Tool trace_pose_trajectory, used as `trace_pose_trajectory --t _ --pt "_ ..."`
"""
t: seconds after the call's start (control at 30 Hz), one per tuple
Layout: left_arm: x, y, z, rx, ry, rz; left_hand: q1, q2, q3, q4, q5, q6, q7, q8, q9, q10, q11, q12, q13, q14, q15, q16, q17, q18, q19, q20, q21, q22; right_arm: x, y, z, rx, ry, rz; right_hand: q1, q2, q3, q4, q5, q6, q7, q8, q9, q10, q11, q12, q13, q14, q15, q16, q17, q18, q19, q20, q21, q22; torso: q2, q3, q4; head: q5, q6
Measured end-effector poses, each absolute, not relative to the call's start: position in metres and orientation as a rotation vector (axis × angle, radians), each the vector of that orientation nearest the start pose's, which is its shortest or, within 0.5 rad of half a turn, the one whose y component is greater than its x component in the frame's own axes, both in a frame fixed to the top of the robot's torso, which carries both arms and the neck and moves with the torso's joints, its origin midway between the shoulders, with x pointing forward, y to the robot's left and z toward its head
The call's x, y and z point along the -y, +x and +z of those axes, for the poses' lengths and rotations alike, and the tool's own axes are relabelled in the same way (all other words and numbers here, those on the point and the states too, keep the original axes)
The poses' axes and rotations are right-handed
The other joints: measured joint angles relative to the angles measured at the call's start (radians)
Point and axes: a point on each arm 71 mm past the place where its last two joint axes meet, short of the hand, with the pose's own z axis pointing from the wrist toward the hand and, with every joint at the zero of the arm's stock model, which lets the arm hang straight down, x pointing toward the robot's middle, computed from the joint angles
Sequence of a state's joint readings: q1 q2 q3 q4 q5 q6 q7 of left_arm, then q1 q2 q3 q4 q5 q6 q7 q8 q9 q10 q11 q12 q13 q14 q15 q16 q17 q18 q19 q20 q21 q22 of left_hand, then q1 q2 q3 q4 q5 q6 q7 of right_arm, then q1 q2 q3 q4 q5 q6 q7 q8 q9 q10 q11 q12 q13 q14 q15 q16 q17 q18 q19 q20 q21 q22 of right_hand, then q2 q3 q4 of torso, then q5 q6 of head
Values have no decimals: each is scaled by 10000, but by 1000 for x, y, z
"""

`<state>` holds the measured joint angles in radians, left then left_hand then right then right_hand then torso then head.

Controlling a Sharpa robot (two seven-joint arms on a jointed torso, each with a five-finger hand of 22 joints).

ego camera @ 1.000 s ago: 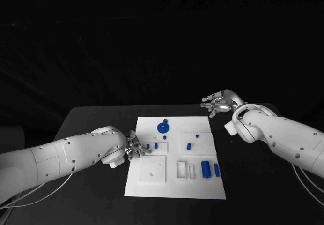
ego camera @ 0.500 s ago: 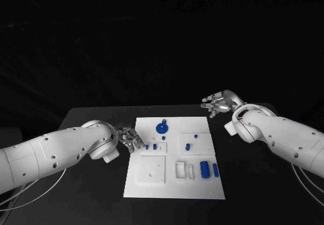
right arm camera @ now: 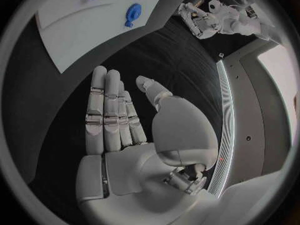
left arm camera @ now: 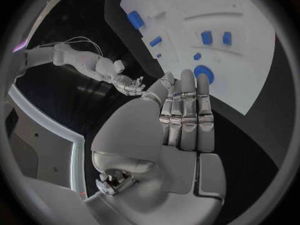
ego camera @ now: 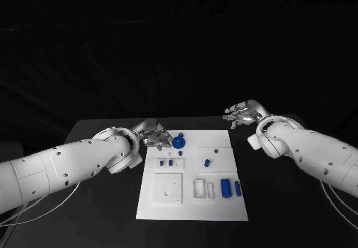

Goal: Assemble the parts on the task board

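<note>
The left hand is hovering at about ten o'clock of the task board, just beside its far left corner and near the round blue part. In the left wrist view its fingers are lying straight and side by side, with nothing between them and the thumb, so this hand is released and is holding nothing. It is not touching the board as far as I can judge.

I think the step in hand is reaching for the round blue part, which is standing near the far edge of the board at about eleven o'clock. To do it well, the hand should be coming down from above with fingers and thumb apart on two sides of the part, and closing only when the part is between them, so it is not pushing the part away or hitting the small blue pegs nearby.

More to the right, two blue cylinders are lying at about four o'clock of the board.

The right hand is waiting off the board at about one o'clock, above the table. Its fingers are extended, the palm is bare, and it is grasping nothing.
</note>
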<state>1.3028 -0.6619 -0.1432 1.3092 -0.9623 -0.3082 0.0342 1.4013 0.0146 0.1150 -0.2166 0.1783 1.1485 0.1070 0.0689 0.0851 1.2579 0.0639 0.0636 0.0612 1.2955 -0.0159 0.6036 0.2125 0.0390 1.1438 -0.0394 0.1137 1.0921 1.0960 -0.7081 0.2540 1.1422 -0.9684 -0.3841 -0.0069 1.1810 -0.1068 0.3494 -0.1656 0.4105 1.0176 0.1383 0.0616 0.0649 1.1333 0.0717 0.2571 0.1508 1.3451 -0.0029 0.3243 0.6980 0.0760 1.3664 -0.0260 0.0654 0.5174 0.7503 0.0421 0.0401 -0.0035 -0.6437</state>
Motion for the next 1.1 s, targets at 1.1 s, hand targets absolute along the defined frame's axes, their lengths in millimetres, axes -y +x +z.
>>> trace_pose_trajectory --t 1.1 --pt "-127 557 -209 -16781 2559 -7108 -200 -200 36 -35 -671 -169 15 -41 -172 -553 185 0 -13 82 162 -701 227 154 65 176 -465 -175 270 569 -167 -13605 7399 10676 92 333 967 -192 -310 -289 168 0 -33 -576 715 -1917 -926 -2639 1424 -2571 -6363 1 -4847 1786 0 -4566 22 28 -26 -66 -39"
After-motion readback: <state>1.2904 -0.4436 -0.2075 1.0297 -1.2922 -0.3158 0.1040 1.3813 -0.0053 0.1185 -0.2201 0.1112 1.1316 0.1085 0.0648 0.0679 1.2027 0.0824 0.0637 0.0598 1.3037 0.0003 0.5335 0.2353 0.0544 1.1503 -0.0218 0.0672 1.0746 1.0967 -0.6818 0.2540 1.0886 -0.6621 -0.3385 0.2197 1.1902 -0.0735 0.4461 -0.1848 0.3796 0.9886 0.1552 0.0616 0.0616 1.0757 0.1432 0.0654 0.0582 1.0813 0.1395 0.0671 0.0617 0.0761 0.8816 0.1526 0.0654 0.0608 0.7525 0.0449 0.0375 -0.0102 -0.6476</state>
